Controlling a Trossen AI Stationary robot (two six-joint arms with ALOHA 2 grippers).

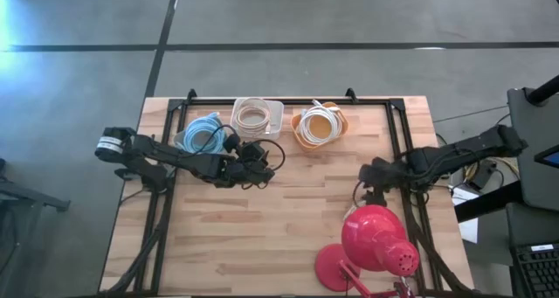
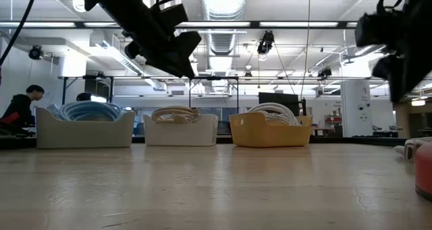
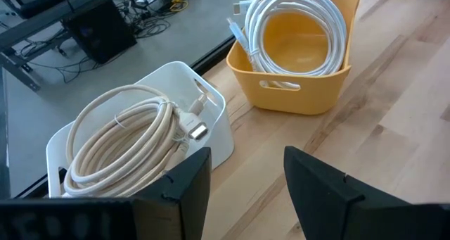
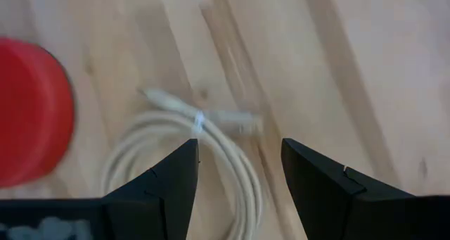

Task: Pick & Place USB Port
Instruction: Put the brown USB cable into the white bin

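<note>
Right gripper [image 4: 239,180] is partly open with nothing in it, hanging right over a coiled white USB cable [image 4: 211,152] on the table's right side, just beside the red lamp [image 1: 376,237]. Left gripper [image 3: 246,191] is open and empty too, near the white bin [image 3: 211,120] and yellow bin [image 3: 299,92].

Bright ceiling lights [image 2: 223,1] glare in the low view, turning the arms into silhouettes; the cable [image 4: 211,145] under the right wrist looks blurred.

left hand [image 1: 262,169]: raised, fingers apart | right hand [image 1: 365,177]: fingers apart
</note>
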